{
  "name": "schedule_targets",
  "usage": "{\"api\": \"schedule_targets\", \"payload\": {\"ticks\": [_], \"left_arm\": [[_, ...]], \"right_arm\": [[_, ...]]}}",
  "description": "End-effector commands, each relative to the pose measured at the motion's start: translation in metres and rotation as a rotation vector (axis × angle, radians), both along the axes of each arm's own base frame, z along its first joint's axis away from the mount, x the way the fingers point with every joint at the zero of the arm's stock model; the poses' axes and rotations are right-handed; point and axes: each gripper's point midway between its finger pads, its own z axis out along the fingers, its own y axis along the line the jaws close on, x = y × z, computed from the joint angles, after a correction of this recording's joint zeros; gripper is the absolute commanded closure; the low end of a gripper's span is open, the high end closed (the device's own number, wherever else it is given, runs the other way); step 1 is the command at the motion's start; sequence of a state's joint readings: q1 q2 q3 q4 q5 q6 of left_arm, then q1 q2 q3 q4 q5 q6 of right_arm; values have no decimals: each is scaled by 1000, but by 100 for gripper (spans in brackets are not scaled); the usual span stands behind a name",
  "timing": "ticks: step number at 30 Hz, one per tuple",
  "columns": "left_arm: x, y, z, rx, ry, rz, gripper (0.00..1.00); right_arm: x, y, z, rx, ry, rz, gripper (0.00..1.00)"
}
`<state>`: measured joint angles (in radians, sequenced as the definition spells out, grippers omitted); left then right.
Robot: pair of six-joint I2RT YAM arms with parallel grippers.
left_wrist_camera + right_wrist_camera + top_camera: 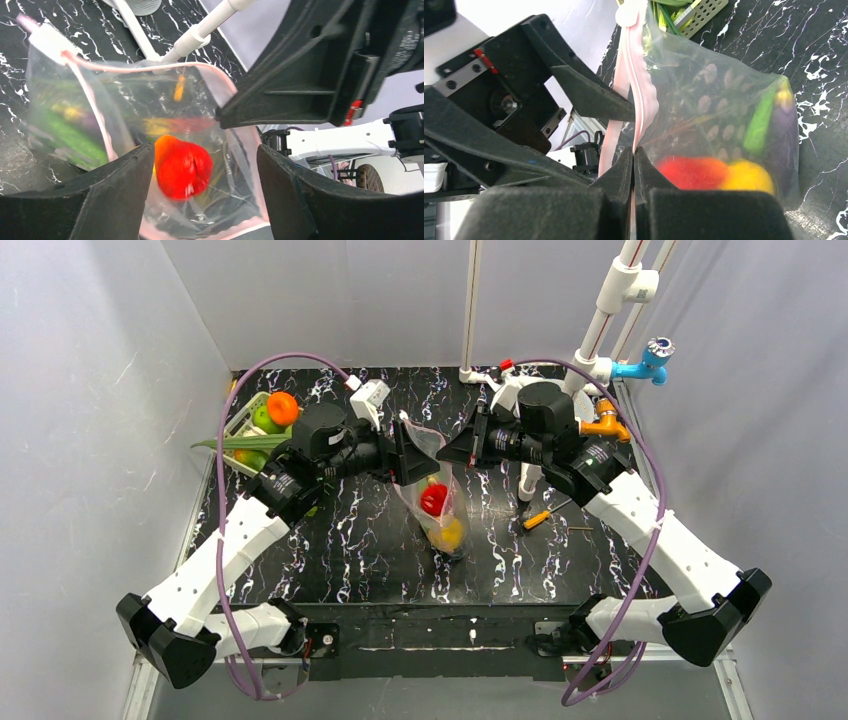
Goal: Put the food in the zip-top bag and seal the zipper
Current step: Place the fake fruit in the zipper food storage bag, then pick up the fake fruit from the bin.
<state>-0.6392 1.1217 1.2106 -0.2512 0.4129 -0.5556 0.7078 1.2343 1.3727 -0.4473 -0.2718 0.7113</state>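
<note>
Zip-top bag (704,60) contents blurred; eggplant (786,145) indistinct.

A black, white-veined table (370,550) carries a pale green slatted basket (247,410) at its far left corner; an orange-handled screwdriver (541,517) lies right of centre; a white pipe (470,310) rises at the far edge; a blue fitting (648,365) and an orange fitting (608,426) sit near the far right corner.

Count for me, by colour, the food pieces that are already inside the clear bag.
Inside the zip-top bag, as far as the blurred views show:
red piece: 1
yellow piece: 1
green cucumber: 1
purple eggplant: 1
Total: 4
</note>
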Motion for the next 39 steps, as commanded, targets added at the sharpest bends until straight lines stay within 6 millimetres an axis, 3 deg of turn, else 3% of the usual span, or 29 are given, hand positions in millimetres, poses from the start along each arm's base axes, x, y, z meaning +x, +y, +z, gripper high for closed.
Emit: {"api": "schedule_targets", "payload": {"ticks": [1, 12, 21, 25, 33, 39], "left_arm": [[1, 4, 14, 16, -68, 4, 24], [-17, 24, 6, 44, -71, 27, 25], [-13, 111, 11, 226, -200, 378, 23], [-15, 139, 17, 256, -242, 485, 21], [-31, 156, -4, 316, -140, 518, 20], [-50, 169, -37, 335, -14, 552, 20]], "right_arm": [[-6, -2, 33, 75, -73, 15, 99], [-6, -8, 28, 63, -79, -9, 99], [-5, -8, 22, 47, -68, -12, 99], [-4, -9, 18, 29, -54, -22, 99], [-11, -10, 17, 35, -46, -3, 99], [-15, -13, 12, 26, -35, 4, 99]]}}
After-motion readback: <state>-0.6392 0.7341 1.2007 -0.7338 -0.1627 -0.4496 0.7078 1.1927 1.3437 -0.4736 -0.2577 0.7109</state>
